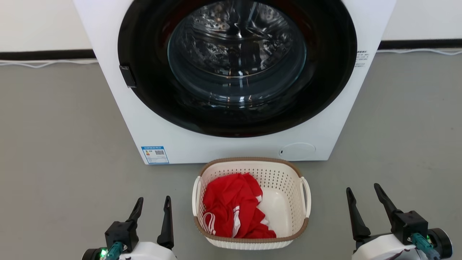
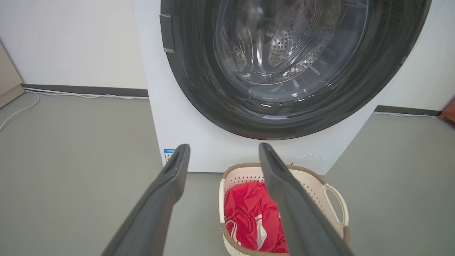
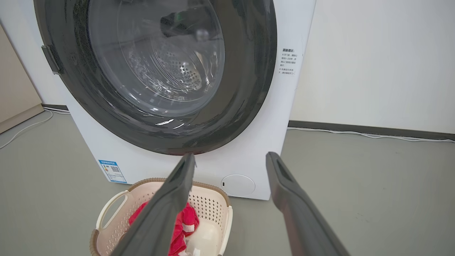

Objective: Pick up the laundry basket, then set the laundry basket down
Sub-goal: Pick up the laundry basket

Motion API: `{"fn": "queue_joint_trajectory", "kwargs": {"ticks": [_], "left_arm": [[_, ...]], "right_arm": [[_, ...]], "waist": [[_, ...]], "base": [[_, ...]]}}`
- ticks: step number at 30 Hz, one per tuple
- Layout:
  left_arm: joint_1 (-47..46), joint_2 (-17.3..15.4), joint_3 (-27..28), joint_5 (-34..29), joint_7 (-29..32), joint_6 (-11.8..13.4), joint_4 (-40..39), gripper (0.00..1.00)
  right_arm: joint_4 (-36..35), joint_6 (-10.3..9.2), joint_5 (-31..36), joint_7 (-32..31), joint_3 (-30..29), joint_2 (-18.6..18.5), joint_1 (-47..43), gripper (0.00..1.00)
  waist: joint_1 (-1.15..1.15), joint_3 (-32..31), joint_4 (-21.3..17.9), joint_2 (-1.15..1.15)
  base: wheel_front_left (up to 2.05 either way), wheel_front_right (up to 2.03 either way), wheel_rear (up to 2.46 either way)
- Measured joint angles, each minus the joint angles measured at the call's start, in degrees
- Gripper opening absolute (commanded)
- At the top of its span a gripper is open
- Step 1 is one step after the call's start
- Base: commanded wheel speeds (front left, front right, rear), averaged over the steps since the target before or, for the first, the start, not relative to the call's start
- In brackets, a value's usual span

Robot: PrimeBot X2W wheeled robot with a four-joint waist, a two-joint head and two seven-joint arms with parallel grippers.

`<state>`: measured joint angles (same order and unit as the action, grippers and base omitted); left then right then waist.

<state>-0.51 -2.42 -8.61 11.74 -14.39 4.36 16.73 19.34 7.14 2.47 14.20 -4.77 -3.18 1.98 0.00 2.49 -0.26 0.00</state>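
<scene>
The laundry basket (image 1: 281,180) is cream-white and perforated with a brown rim. It sits on the grey floor just in front of the washing machine (image 1: 108,90), with a red garment (image 1: 231,209) inside. White loop handles sit on its left (image 1: 196,195) and right (image 1: 306,196) sides. My left gripper (image 1: 153,203) hovers open to the basket's left, apart from it. My right gripper (image 1: 362,189) hovers open to its right, further away. The basket (image 2: 320,185) also lies below the left gripper (image 2: 223,149), and the basket (image 3: 209,202) lies left of the right gripper (image 3: 230,158).
The washing machine's round dark door (image 1: 236,65) stands right behind the basket. White cables (image 1: 43,64) run along the dark skirting at the wall. A beige panel (image 3: 14,89) stands far left. Bare grey floor (image 1: 54,144) spreads on both sides of the machine.
</scene>
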Motion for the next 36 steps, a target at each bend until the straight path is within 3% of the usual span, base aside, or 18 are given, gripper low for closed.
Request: {"fn": "queue_joint_trajectory", "kwargs": {"ticks": [14, 36], "left_arm": [[-4.83, -0.01, -1.47, 1.67, 0.00, 0.68, -0.11, 1.00], [-20.15, 0.16, -4.78, 3.49, -0.24, 0.69, 10.44, 1.00]], "right_arm": [[0.54, 0.00, -0.08, 0.00, -1.10, 0.20, 5.38, 1.00], [12.78, 0.00, 1.56, 0.01, -4.61, 0.21, 20.84, 1.00]], "waist": [[0.00, 6.84, 0.02, 0.00], [0.00, 21.64, -1.26, 0.00]], "base": [[0.00, 0.00, 0.00], [0.00, 0.00, 0.00]]}}
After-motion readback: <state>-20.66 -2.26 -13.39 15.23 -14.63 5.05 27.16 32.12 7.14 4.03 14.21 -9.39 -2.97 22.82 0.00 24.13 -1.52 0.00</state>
